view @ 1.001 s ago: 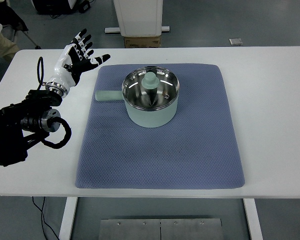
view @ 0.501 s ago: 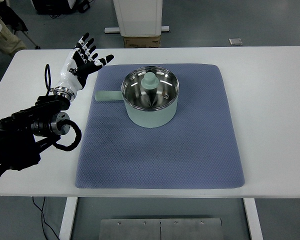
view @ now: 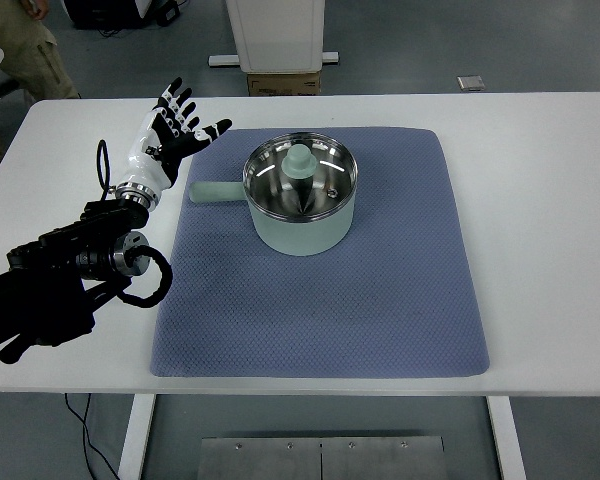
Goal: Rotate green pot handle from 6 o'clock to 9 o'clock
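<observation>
- Filling nearly the whole view, the table [view: 540, 200] carries everything, with a blue mat [view: 320, 300] spread across its middle.
- Coming in from 9 o'clock, the left arm [view: 70, 275] reaches up the table's left side; no right arm shows at all.
- Sitting toward 12 o'clock on the mat is the pot [view: 302, 205], pale green outside and shiny steel inside, with its lid [view: 301, 165] sitting on top of it, knob up.
- Hovering at about 10 o'clock from the pot, the left hand [view: 165, 135] has its fingers [view: 180, 105] fanned wide and grasps nothing, palm turned toward the pot, just off the mat's left edge.
- Sticking out of the pot at 9 o'clock, the handle [view: 212, 192] is raised above the mat, near the hand but clear of it.
- Judging by that, the handle points where the task wants it, but the hand seems to be still coming in toward it.
- Next move, I'd say: bring the hand on closer to the pot handle.
</observation>
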`<action>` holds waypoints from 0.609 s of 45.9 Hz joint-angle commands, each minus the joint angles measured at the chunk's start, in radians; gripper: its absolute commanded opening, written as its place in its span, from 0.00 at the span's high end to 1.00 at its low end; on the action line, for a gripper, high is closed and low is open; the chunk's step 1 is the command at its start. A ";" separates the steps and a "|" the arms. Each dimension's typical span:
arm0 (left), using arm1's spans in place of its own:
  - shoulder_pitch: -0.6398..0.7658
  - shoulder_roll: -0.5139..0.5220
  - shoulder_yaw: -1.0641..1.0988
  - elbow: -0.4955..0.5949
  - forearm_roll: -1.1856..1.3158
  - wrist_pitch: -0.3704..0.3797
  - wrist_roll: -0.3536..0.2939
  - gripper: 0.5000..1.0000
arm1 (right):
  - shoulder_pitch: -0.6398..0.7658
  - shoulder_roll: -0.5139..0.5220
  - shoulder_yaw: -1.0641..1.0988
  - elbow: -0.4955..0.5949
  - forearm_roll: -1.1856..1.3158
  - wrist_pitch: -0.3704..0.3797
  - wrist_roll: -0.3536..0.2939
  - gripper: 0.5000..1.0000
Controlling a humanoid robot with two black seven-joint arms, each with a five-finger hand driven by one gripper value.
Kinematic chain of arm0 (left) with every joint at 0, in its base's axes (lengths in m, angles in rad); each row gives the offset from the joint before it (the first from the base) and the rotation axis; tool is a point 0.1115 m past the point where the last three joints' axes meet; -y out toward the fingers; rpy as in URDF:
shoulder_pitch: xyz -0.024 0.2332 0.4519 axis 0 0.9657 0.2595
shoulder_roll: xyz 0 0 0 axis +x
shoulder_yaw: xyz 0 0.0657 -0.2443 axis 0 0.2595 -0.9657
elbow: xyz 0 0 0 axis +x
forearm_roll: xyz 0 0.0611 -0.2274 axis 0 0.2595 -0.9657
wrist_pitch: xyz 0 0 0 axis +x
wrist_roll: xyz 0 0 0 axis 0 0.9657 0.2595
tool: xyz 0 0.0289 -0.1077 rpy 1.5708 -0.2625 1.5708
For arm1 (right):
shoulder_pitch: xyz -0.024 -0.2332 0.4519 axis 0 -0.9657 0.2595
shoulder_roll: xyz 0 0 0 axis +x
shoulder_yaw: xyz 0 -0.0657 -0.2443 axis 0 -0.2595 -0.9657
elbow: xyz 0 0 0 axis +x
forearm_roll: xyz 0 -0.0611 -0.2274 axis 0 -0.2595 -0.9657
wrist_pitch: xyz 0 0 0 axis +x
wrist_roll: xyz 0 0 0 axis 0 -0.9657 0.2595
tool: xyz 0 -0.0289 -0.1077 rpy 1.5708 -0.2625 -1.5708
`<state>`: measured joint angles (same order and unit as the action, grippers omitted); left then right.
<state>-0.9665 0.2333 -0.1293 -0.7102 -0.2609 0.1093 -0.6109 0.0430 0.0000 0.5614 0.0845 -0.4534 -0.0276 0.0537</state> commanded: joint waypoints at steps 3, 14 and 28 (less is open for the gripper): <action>0.000 -0.002 0.000 0.001 0.000 -0.002 0.000 0.00 | 0.000 0.000 0.000 0.000 -0.001 0.000 0.000 0.00; 0.015 -0.025 -0.010 0.011 0.000 -0.003 0.000 0.00 | 0.000 0.000 0.000 0.000 0.001 0.000 0.000 0.00; 0.040 -0.042 -0.021 0.020 0.002 -0.003 0.000 0.00 | 0.001 0.000 0.000 0.000 0.002 0.000 0.000 0.00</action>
<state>-0.9288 0.1918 -0.1498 -0.6888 -0.2607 0.1057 -0.6109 0.0438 0.0000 0.5602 0.0844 -0.4520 -0.0276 0.0537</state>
